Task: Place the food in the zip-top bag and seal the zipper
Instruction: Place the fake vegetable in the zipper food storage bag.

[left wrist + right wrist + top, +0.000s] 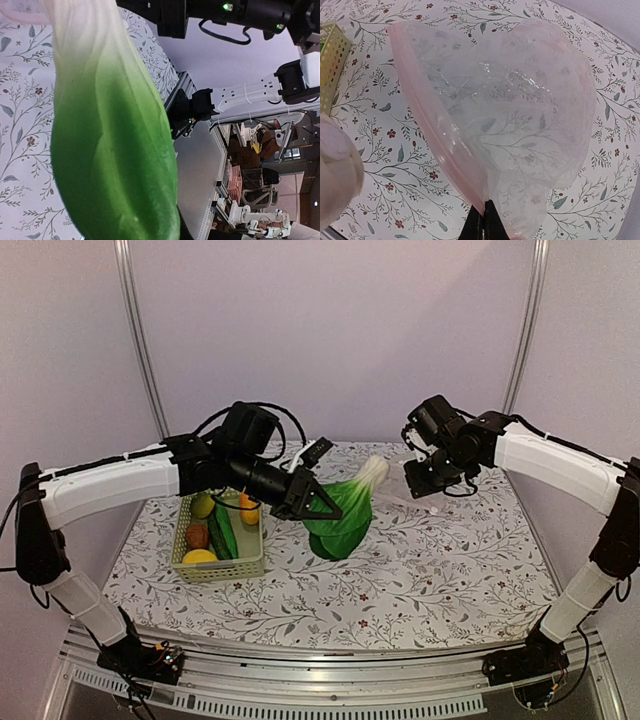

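The left claw [330, 510] is clamped on a smooth plastic toy leafy green [347, 528] over the middle of the table [450, 570]. It tilts, with its white stalk end up toward the far edge. The right claw [482, 222] pinches the pink zipper [432, 131] of the clear, crinkly bag [530, 100] by the far right corner.

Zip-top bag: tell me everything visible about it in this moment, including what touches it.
The zip-top bag is large, clear, glossy, crinkled plastic; the floral tablecloth shows through it. Its zipper, a pale pink strip, runs straight along one edge. The bag billows into a rounded dome, and no food shows inside. The right gripper, shut, pinches the zipper edge at one end, holding the bag up. The pale stem of a leafy green toy vegetable sits near the zipper; contact cannot be told.
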You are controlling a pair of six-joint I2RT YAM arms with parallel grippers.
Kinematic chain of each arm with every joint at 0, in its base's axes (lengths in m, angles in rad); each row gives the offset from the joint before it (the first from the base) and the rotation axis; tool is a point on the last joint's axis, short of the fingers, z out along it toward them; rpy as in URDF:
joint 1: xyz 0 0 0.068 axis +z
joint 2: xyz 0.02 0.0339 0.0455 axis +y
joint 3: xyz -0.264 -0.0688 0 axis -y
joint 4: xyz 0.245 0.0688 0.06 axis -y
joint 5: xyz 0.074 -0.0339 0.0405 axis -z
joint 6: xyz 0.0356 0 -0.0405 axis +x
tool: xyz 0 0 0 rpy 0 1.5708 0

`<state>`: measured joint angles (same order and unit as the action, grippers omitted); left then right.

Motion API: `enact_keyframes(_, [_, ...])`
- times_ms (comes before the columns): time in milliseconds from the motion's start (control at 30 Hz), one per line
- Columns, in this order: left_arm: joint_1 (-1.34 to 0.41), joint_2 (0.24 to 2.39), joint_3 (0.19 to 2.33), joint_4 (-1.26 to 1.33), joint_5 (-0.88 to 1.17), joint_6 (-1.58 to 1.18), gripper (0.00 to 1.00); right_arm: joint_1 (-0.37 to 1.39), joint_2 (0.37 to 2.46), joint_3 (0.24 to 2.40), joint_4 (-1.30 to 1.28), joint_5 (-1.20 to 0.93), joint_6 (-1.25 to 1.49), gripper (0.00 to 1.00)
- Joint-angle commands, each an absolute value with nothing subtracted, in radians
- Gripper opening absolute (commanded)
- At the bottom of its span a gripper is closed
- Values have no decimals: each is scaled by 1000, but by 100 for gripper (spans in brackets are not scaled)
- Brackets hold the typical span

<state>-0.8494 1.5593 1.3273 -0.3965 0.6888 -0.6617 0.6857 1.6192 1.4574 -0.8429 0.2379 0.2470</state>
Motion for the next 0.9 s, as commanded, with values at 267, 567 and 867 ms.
enact_keyframes(267, [-879,1770,1476,-342,768,-649,0,734,1594,1476,-815,139,218,0])
enact_keyframes(567, [-814,1934,1594,-304,803,-716,0,775,1537,1472,-831,84,188,0])
enact_keyframes(867, [-753,2003,1606,-19,878,-949,0,779,1527,1483,-872,19,179,0])
